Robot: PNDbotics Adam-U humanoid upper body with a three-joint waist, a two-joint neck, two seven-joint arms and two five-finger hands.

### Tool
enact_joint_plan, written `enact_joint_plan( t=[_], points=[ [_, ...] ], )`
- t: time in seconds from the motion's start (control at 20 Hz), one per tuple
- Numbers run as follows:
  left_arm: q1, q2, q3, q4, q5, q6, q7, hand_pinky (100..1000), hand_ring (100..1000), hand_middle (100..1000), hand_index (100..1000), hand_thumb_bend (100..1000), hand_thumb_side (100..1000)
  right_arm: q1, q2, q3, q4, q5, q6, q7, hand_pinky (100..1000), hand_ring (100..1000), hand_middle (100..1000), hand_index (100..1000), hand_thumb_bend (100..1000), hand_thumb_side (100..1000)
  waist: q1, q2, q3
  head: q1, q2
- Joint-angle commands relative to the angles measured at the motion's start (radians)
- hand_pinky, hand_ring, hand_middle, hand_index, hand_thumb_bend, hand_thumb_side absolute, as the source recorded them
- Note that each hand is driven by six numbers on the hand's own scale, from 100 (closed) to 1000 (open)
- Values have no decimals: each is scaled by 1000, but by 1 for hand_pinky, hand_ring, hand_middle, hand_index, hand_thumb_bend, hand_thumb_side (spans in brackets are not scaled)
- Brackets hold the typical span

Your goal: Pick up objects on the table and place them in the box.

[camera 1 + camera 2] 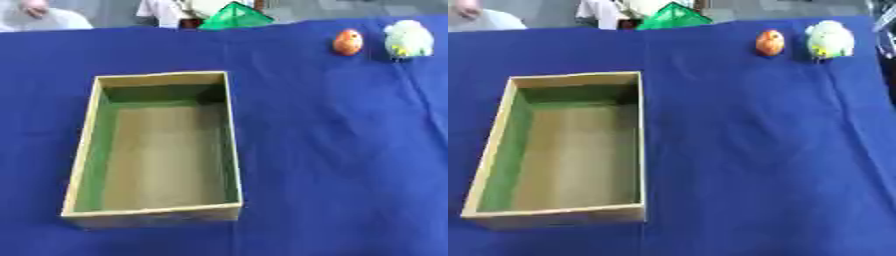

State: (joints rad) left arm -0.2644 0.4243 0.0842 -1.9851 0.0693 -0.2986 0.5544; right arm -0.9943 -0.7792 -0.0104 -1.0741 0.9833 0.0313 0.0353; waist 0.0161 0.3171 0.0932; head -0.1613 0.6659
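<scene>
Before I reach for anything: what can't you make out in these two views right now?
- Both hands: in neither view, so their state is unknown.
- Orange object: blurred; only a rounded orange shape shows.
- Pale green object: blurred, with yellow marks; its kind is unclear.
- Green thing at the far table edge: lower part hidden by the table.
- Box: its near wall hides a strip of the floor; the rest looks empty.

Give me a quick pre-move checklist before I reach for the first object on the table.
1. Box upright, open top: ok.
2. Box interior holds nothing: ok.
3. Orange object on the blue cloth, far right, apart from the box: ok.
4. Pale green object beside it, to its right; touching or not: cannot tell.
5. Left hand, right hand position: cannot tell, neither in view.
6. Green item at the far edge, on the table or behind it: behind it.
</scene>
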Motion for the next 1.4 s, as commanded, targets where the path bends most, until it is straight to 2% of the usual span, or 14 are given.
enact_joint_plan(
  t=[0.05,0.3,0.5,0.7,1.0,1.2,1.4],
  points=[
    [-4,35,13,-15,-6,-1,3,746,838,731,775,287,780,-23,-37,-1,-4,23,-5,41,844,887,870,919,100,479,-2,-24,1,-2,-7],
    [-2,36,13,-15,-7,0,1,746,838,731,774,286,782,-49,-34,-6,33,73,-53,203,871,936,906,929,100,545,-2,-25,-2,-6,-1],
    [-1,38,13,-15,-8,1,1,746,838,731,774,285,782,-76,-30,-17,66,86,-103,319,882,948,918,937,100,555,-3,-26,-4,-5,2],
    [-1,39,12,-15,-8,2,-1,746,838,730,773,285,782,-109,-16,-16,113,108,-159,401,890,961,929,952,100,551,-3,-27,-7,-6,1],
    [-1,38,11,-15,-7,3,-3,747,838,730,773,283,782,-159,31,-19,193,151,-234,472,907,975,921,973,100,526,-3,-28,-5,-11,-2],
    [-4,35,10,-15,-5,3,-5,747,838,730,773,283,782,-186,68,-21,231,183,-254,485,908,976,923,965,102,495,-1,-28,-2,-18,-4],
    [-4,34,9,-15,-4,3,-7,747,838,730,772,283,782,-203,93,-20,255,218,-259,500,910,980,931,964,154,389,0,-28,1,-24,-4]
  ],
)
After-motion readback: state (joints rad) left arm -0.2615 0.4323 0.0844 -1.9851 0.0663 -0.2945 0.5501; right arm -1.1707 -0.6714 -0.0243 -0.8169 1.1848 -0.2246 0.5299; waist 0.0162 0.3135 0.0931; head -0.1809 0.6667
